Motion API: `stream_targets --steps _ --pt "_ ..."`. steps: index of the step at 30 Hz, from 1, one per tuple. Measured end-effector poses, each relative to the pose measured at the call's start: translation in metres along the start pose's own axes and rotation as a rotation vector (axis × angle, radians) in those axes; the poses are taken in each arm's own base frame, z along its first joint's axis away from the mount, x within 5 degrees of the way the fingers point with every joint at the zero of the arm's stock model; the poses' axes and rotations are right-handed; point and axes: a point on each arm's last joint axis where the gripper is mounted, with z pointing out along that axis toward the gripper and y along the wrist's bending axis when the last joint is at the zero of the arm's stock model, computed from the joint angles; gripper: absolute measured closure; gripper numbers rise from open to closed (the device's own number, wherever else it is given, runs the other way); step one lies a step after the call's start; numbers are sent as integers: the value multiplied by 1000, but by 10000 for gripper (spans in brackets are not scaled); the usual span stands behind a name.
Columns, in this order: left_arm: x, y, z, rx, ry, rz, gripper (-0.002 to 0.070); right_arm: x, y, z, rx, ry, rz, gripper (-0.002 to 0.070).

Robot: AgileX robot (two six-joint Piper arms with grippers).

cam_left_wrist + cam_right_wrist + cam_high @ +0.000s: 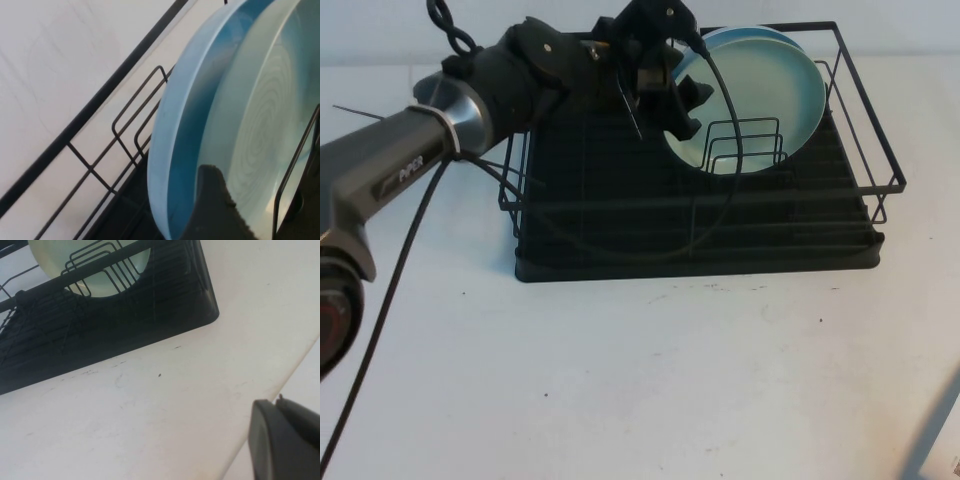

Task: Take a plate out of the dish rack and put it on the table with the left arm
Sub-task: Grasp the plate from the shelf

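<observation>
1. Table (pixel 650 380), white with small dark specks, fills the near half of the high view and carries nothing in front of the rack.
2. The right gripper (pixel 285 440) appears only as a dark blurred shape at the 4 o'clock corner of the right wrist view, over the table edge; whether its fingers are spread or closed cannot be told.
3. The left arm (pixel 430 150) comes in from 9 o'clock and reaches toward 1 o'clock across the rack's left side, a loose black cable (pixel 380 320) trailing down from it.
4. The dish rack (pixel 700 200), black wire on a ribbed tray, sits past the middle of the table, toward 12 o'clock.
5. The left gripper (pixel 672 95) is spread open at the left rim of the plates; one dark finger (pixel 215 210) lies against the near face of the plate, nothing clamped.
6. The plate (pixel 720 150), pale mint green, stands on edge in the wire dividers (pixel 740 145) in the rack's far right part.
7. A light blue plate (pixel 790 90) leans directly behind it, touching, at about 1 o'clock.
</observation>
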Motion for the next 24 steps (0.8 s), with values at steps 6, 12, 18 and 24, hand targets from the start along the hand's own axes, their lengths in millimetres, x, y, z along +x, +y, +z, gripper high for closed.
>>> stream_targets --steps 6,12,18,24 --pt "3 -1 7 -12 -24 -12 318 0 0 0 0 0 0 694" --pt "7 -1 14 -41 -54 -36 352 0 0 0 0 0 0 694" --pt "14 -1 25 -52 -64 -59 356 0 0 0 0 0 0 694" --pt "18 0 34 -66 -71 -94 358 0 0 0 0 0 0 694"
